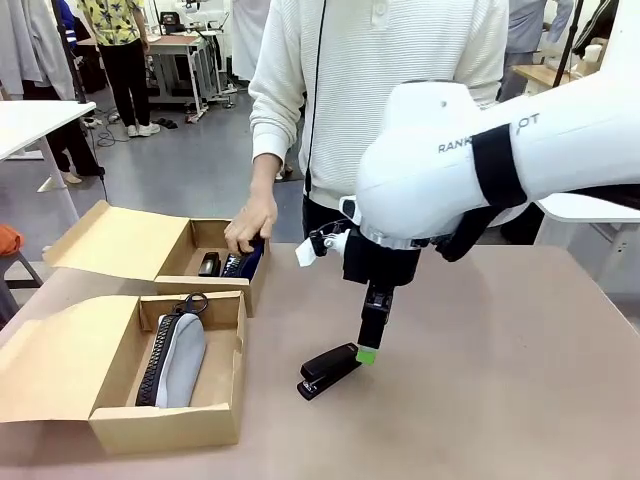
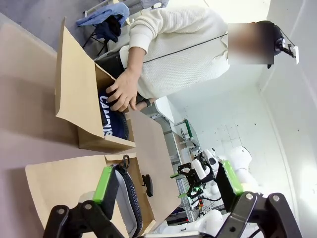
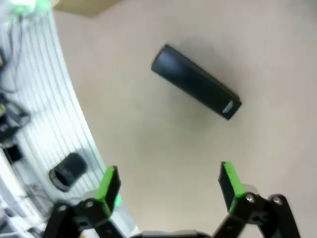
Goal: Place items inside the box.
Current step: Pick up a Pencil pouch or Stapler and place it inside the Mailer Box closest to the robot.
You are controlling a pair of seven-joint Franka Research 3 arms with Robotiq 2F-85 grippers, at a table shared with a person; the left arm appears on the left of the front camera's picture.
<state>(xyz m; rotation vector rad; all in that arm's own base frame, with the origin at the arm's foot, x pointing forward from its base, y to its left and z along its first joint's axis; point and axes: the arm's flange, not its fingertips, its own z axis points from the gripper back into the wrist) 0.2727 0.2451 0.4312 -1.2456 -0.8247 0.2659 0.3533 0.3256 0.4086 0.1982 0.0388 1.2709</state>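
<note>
Well, I am watching the left gripper [image 2: 168, 181] standing wide apart and holding nothing, with the near box [image 1: 165, 425] beyond its fingers and the grey pencil case [image 1: 178, 358] lying inside. In the far box [image 1: 205, 288] a person's hand [image 1: 250, 222] is resting on the navy pouch [image 2: 110, 124], which is mostly hidden. The black stapler [image 1: 328, 370] is lying on the table [image 1: 500, 380], and the right gripper [image 3: 168, 181] is hanging just over it, spread and gripping nothing.
</note>
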